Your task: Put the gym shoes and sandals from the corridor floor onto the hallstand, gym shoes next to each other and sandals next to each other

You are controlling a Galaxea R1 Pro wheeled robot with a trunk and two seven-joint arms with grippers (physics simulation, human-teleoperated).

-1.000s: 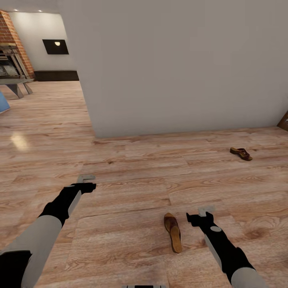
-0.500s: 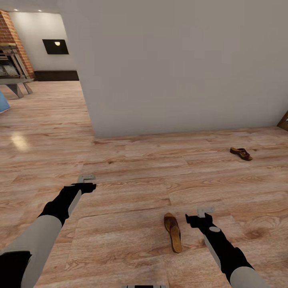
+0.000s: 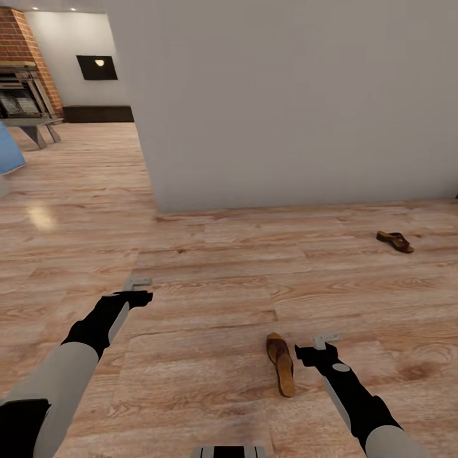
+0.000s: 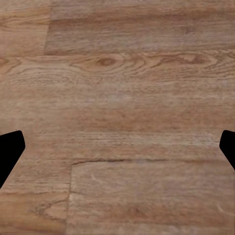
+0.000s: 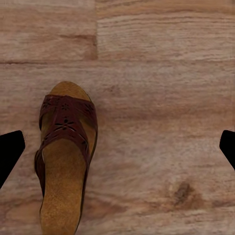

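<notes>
**Near sandal lies just left of the right pincer, heel toward the robot**

Right pincer [image 3: 326, 344]: fingers spread wide, holding nothing, hovering over the floor [image 3: 210, 305]. In the right wrist view the two dark fingertips sit at opposite edges, and the near sandal [image 5: 63, 156] lies between them but off centre, closer to one fingertip. In the head view this sandal [image 3: 281, 364] rests flat on the floor just beside the pincer, on its inner side. Its long axis runs roughly away from the robot, strap end far, heel end near, slightly skewed. Left pincer [image 3: 138, 287]: also spread and empty, well apart from the sandal, so the right arm is judged the nearer. A small inward shift would centre the grasp. The far sandal [image 3: 395, 241] lies well off to the right, near the wall [image 3: 286, 102].
</notes>
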